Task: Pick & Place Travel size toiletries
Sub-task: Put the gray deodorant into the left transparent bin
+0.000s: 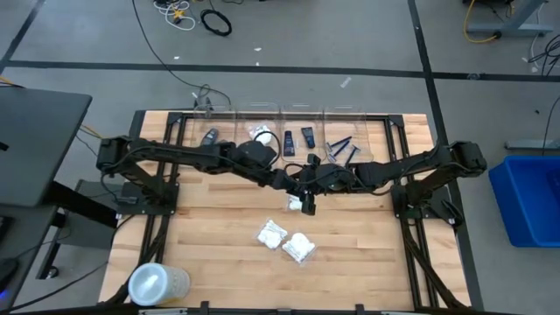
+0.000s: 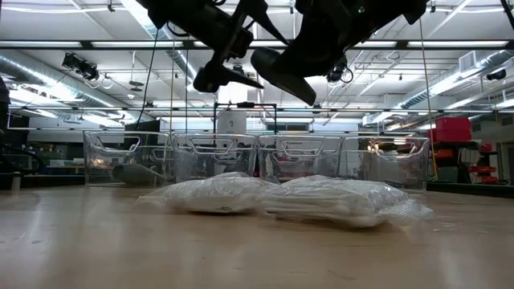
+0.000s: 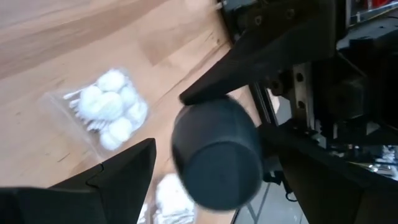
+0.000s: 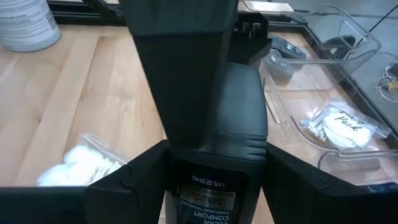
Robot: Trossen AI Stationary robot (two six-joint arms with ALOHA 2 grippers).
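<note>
Both grippers meet above the table's middle. My right gripper (image 1: pixel 318 180) (image 4: pixel 216 155) is shut on a small black tube (image 1: pixel 308 204) (image 4: pixel 231 106), held clear of the wood. My left gripper (image 1: pixel 292 181) (image 3: pixel 214 149) is open, with the tube's round end (image 3: pixel 216 163) between its fingers; I cannot tell whether they touch it. Two white crinkly packets (image 1: pixel 271 234) (image 1: pixel 298 248) lie flat on the table nearer the front edge. More toiletries lie in the clear bins (image 1: pixel 289 118) at the far edge: a dark grey case (image 1: pixel 208 136), a white packet (image 1: pixel 260 134), two black tubes (image 1: pixel 289 143), blue razors (image 1: pixel 341 147). My right gripper pinches the tube's labelled body (image 4: pixel 196 186) between its two fingers, one on each side. The fingers slant down and lie along the tube. The tube is lifted clear of the table, its far part running out ahead of the fingers under a finger (image 4: pixel 180 68) of the left gripper.
A large translucent round container (image 1: pixel 157 284) (image 4: pixel 25 22) lies at the near left corner. The row of clear bins fills the far edge. Bare wood lies to the left and right of the two packets.
</note>
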